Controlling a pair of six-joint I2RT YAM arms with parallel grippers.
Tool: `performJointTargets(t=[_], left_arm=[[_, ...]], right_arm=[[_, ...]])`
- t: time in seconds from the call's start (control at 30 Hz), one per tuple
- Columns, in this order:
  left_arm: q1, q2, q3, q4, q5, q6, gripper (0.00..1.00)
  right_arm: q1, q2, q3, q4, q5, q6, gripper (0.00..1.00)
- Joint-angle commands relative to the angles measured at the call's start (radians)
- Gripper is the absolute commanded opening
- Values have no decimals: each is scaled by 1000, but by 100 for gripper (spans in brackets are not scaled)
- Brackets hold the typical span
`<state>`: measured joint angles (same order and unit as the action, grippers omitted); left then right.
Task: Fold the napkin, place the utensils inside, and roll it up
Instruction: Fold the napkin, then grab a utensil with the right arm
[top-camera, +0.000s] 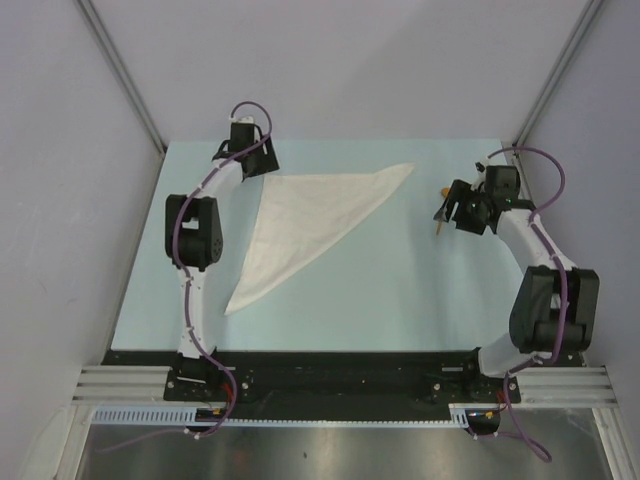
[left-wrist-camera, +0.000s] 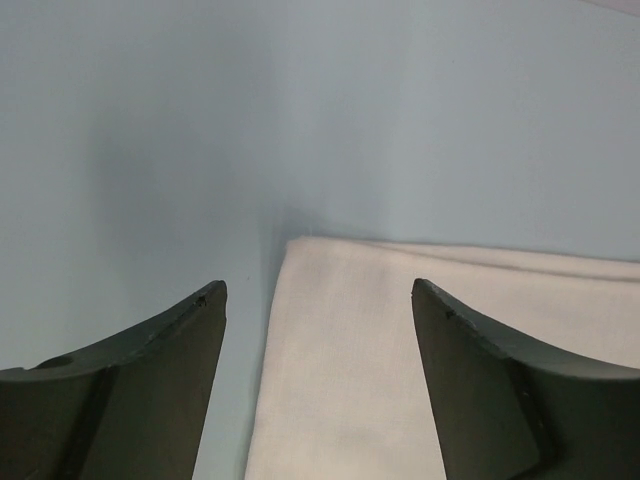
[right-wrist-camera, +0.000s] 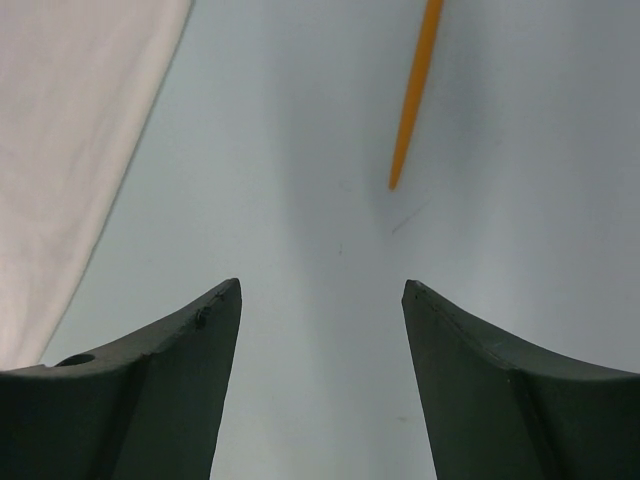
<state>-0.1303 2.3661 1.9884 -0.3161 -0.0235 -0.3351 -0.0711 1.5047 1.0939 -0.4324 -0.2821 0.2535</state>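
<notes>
The cream-white napkin (top-camera: 312, 222) lies flat on the table as a folded triangle, one point toward the back right and one toward the front left. My left gripper (top-camera: 264, 168) hovers over its back left corner, open, with the cloth corner (left-wrist-camera: 400, 360) below and between its fingers, nothing gripped. My right gripper (top-camera: 446, 208) is open over bare table to the right of the napkin. Only a bit of the orange spoon (top-camera: 439, 228) peeks out under it. In the right wrist view its thin handle (right-wrist-camera: 415, 95) lies ahead of the empty fingers, and the napkin's edge (right-wrist-camera: 70, 150) is at left.
A light blue table surface (top-camera: 400, 290) is bounded by grey walls at left, back and right. A black and metal rail (top-camera: 340, 375) with both arm bases runs along the near edge. The right arm's elbow (top-camera: 550, 305) stands over the table's right front.
</notes>
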Motion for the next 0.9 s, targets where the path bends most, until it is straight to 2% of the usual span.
performJointTargets(t=[0.0, 0.1, 0.23, 0.5, 0.63, 0.73, 0.83, 0.87], left_arm=[[-3, -282, -141, 72, -13, -8, 81], [-20, -445, -308, 89, -30, -21, 83], [-51, -617, -431, 68, -33, -31, 84], [-78, -939, -704, -3, -32, -58, 88], [-83, -1060, -804, -23, -29, -64, 88], [-86, -1126, -868, -32, -20, -68, 88], [-95, -1163, -937, 6, 42, -79, 88], [-100, -1170, -956, 21, 65, -78, 88]], right_arm=[[10, 174, 153, 12, 119, 9, 70], [19, 276, 266, 1, 149, 6, 68], [30, 478, 431, -22, 169, 7, 62], [30, 718, 705, -95, 282, 18, 54], [28, 779, 759, -120, 362, 10, 51], [17, 808, 773, -109, 339, 4, 47], [-2, 835, 775, -101, 254, 6, 26], [-6, 839, 771, -98, 227, 9, 8]])
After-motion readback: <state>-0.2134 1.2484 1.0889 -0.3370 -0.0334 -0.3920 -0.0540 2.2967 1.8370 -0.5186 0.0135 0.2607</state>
